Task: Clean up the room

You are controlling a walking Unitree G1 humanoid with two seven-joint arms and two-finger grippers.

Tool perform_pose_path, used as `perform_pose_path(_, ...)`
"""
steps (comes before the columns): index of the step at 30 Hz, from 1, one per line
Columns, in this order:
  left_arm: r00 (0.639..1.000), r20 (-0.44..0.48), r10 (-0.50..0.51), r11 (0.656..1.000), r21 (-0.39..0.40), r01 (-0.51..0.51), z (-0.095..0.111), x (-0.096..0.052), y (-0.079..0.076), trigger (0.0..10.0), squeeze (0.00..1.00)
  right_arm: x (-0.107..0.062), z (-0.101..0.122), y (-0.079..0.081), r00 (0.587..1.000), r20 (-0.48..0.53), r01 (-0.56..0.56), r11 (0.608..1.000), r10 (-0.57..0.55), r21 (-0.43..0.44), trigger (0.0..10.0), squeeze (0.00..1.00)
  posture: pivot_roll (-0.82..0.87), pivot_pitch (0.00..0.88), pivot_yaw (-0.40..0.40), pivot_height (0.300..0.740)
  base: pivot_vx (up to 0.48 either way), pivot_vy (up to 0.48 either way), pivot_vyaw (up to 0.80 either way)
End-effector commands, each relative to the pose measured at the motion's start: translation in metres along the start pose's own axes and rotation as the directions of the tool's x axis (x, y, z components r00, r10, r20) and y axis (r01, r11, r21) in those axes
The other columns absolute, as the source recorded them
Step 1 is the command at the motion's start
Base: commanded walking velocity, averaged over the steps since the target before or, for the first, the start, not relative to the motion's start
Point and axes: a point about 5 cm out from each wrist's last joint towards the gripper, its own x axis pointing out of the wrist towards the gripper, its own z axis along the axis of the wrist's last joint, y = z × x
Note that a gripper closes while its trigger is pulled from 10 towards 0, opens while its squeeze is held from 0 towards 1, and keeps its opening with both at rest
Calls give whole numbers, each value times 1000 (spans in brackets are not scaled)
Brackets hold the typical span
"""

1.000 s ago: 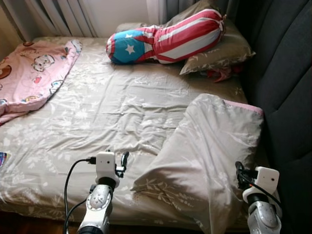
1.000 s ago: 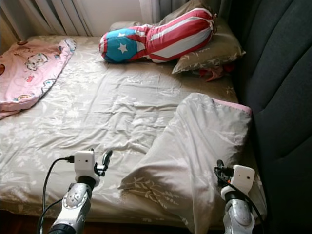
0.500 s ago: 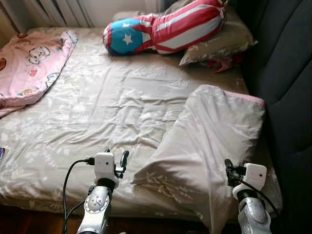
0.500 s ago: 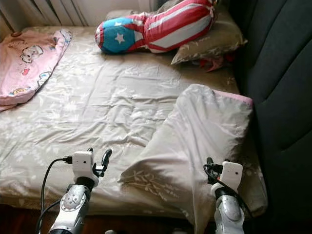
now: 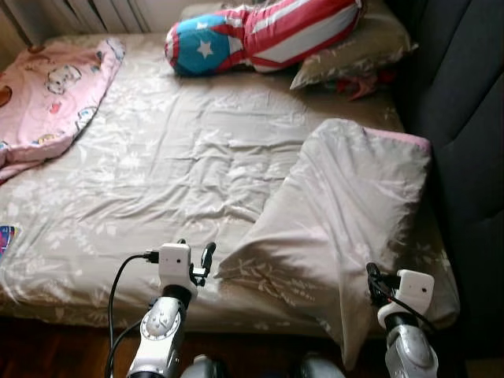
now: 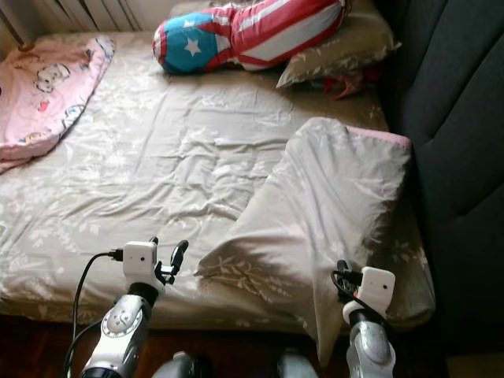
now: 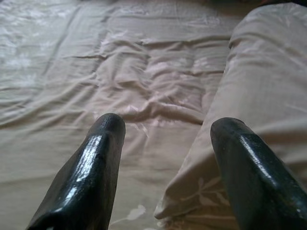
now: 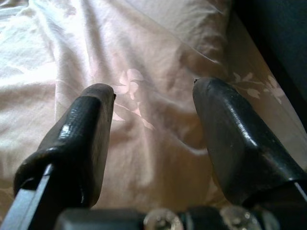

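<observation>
A bed (image 5: 157, 181) covered in a wrinkled beige floral sheet takes up most of the left eye view. A folded duvet (image 5: 346, 213) in the same floral fabric, with a pink edge along its far side, lies at the right of the frame beside the dark padded headboard (image 5: 465, 118); its near corner hangs over the bed's front edge. At the top centre a red, white and blue star-and-stripe bolster (image 5: 260, 31) rests against a beige pillow (image 5: 354, 59), with a scrap of red cloth (image 5: 358, 85) just below that pillow. A pink cartoon-print blanket (image 5: 47, 94) lies bunched at the upper left. At the left edge, a small colourful item (image 5: 5, 236) sits on the sheet; what it is cannot be made out.

The left pincer (image 5: 197, 260) hovers at the lower centre-left, above the sheet near the front edge, just beside the duvet's low corner. In its wrist view its fingers (image 7: 91, 167) are spread apart with nothing between them. The right pincer (image 5: 375, 280) sits at the lower right over the duvet's hanging part; its fingers (image 8: 81, 134) likewise stand apart, gripping nothing, with duvet fabric close beneath.
</observation>
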Motion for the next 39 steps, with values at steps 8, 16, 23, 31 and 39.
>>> perform_pose_path(8,1000,-28,-2,1000,-12,2,-4,-4,1,10000,0,-3,-4,0,1000,-18,8,1000,-8,-2,10000,0,-190,209,50,658,0,0,0)
perform_pose_path(16,1000,-29,-3,1000,-13,3,-4,-4,1,10000,0,-3,-4,0,1000,-17,8,1000,-8,-3,10000,0,-190,209,50,658,0,0,0)
perform_pose_path(23,1000,-29,-3,1000,-13,3,-4,-4,1,10000,0,-3,-4,0,1000,-18,9,1000,-9,-3,10000,0,-190,209,50,658,0,0,0)
perform_pose_path(31,999,-34,-3,1000,-18,2,-5,-4,0,10000,0,0,-4,12,999,-23,-32,999,33,20,10000,0,-180,203,44,658,287,0,0)
perform_pose_path(39,999,-33,-2,1000,-21,1,-5,-4,-1,10000,0,1,-5,13,999,-43,-31,999,32,28,10000,0,-178,205,43,658,323,0,-295)
